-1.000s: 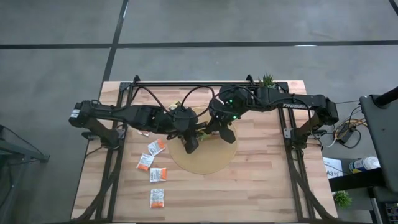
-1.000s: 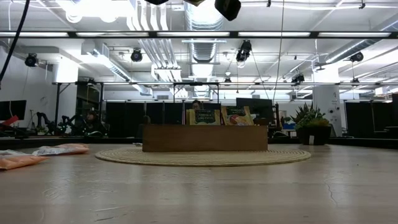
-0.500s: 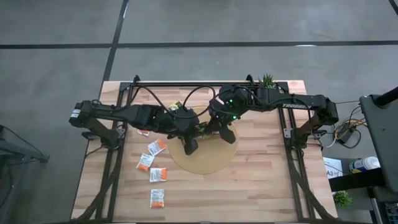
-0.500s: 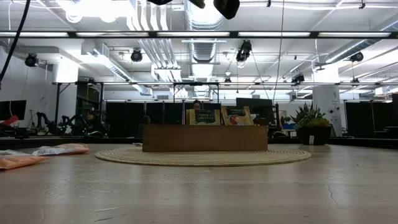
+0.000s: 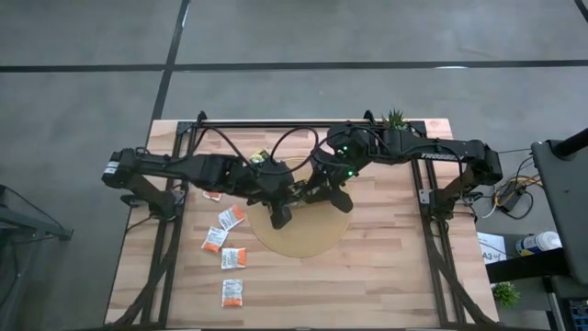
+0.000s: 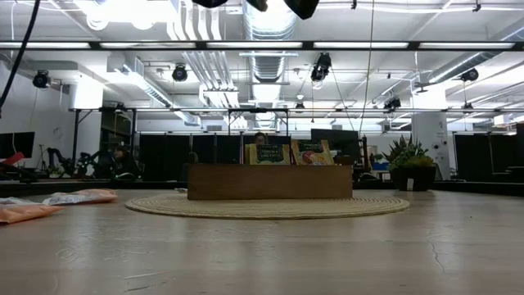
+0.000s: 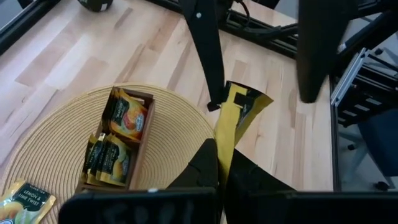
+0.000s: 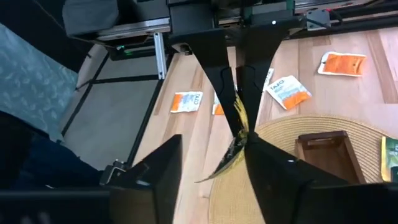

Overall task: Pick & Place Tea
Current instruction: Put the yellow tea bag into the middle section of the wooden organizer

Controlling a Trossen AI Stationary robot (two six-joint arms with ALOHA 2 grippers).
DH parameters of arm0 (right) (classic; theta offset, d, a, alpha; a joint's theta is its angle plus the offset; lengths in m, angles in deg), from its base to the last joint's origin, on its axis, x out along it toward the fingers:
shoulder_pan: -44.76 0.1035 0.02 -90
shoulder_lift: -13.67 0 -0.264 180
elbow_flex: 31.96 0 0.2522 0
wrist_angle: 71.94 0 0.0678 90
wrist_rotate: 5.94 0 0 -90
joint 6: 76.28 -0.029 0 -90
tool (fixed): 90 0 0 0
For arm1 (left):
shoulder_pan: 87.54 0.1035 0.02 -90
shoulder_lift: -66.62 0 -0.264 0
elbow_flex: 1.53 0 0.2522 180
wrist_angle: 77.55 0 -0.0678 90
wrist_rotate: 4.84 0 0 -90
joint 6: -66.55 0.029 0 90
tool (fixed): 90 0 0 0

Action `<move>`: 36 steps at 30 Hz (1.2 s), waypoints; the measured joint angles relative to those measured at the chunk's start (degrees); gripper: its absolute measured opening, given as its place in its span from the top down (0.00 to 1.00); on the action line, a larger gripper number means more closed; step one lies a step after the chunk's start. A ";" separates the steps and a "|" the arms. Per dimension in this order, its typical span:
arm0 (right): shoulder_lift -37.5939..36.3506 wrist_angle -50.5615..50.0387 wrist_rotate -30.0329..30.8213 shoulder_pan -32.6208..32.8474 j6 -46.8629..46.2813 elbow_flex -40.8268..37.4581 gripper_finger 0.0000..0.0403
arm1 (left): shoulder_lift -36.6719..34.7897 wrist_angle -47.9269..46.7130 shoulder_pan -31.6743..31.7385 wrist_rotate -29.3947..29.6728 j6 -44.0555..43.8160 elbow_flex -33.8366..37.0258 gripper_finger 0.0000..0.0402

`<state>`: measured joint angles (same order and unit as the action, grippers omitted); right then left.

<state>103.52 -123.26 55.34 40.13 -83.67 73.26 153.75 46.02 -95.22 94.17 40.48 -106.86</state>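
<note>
Yellow-green tea sachet [image 7: 239, 111] held in the air above the round woven mat [image 5: 303, 241], pinched at its lower edge by the closed fingers of the left tool [image 7: 221, 163], as seen from the left wrist. Same sachet seen from the right wrist, hanging between the parted fingers of the right tool [image 8: 211, 163], with one finger [image 8: 163, 167] well clear of the paper. Both tools meeting over the middle of the mat in the high view, left tool [image 5: 280, 213] reaching in from the left side, right tool [image 5: 323, 195] from the right. Below, on the mat, brown wooden tray [image 7: 115, 151] with yellow-green and orange sachets [image 7: 127, 120] standing in its compartments; one more yellow-green sachet [image 7: 23, 200] lying flat on the mat beside the tray. Farther out on the wooden desk [image 5: 386, 276], loose orange and white sachets [image 5: 233, 258] scattered near the left arm, well apart from the tray. Small potted plant [image 5: 394, 119] at the far edge of the desk. From desk height, tray [image 6: 270, 181] centred on the mat with sachets showing above its wall, both tools only at the top edge, too little showing to tell their fingers.
</note>
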 joint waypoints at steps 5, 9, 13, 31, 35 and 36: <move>0.09 -1.71 3.36 0.00 -0.13 0.00 0.51 | 0.00 1.67 0.50 0.06 -0.63 0.00 1.00; 0.13 -1.64 4.36 -0.02 -0.43 0.00 0.50 | 0.00 3.93 1.00 0.06 -0.54 0.00 1.00; 0.13 -2.28 6.33 -0.02 -0.48 0.00 0.53 | 0.00 3.94 1.33 0.06 -0.54 0.00 1.00; 0.24 -4.20 4.29 -0.13 3.16 0.00 0.98 | -0.01 3.22 1.34 -4.36 -1.71 0.00 0.98; 0.28 -6.64 4.15 -0.11 3.64 0.00 0.98 | -0.31 -3.00 1.31 -6.98 -5.59 0.00 0.87; 0.27 -7.14 4.14 -0.13 4.06 0.00 0.98 | -0.52 -5.08 1.25 -7.05 -6.60 0.04 0.83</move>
<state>103.78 -130.41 59.49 40.00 -79.61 73.26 153.23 40.93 -93.97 87.12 33.88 -106.82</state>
